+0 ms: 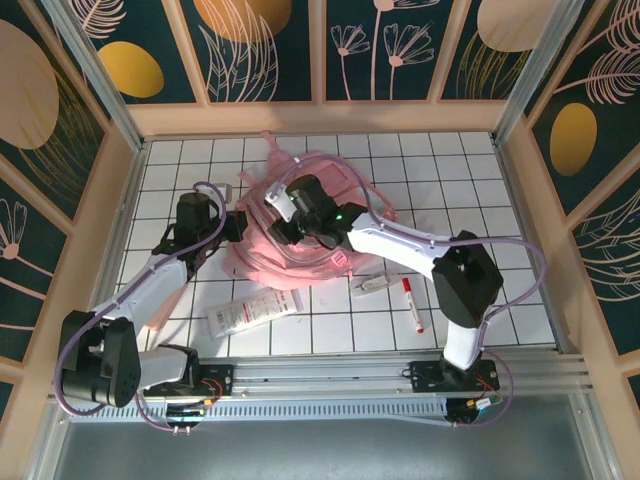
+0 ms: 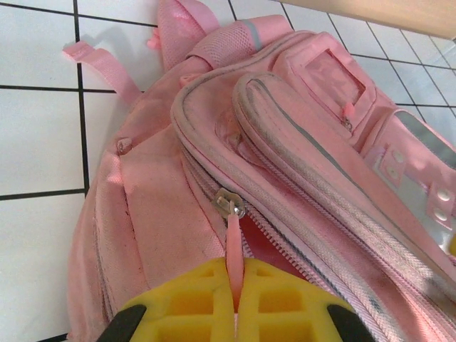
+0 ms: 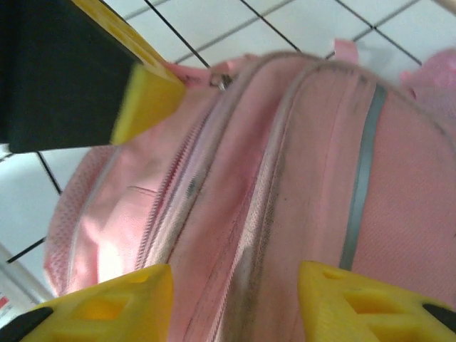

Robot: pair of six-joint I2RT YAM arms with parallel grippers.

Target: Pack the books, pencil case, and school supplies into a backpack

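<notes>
Pink fabric marks the backpack [image 1: 300, 240], which lies in the middle of the white tiled worktop [image 1: 480, 180], towards the far side, with its straps spread out on the tiles at its far edge. We see the left fingers [image 2: 246, 285] fully closed on the pink zip pull [image 2: 234, 242]. The pull runs up from between the yellow pads to a metal slider [image 2: 229, 203] on the outer zip line. Just below the slider the zip stands parted a little, and a red lining shows in the gap. We see the right fingers [image 1: 282, 218] over the top of the backpack, right of the left fingers and near them. In the right wrist view the two yellow pads stand well apart, one on each side of the pink zip seams. They hold nothing, and we cannot tell whether they touch the fabric. That view also shows a yellow pad of the left fingers at the slider, at the far left end of the zip. The white marker [image 1: 411, 303] with its red cap lies on the worktop to the near right of the backpack, apart from it. A small pale item [image 1: 372, 283], too small to identify, lies between the marker and the backpack. A long white flat item [image 1: 252, 310] with red print lies on the near side of the backpack, just beside its edge.
</notes>
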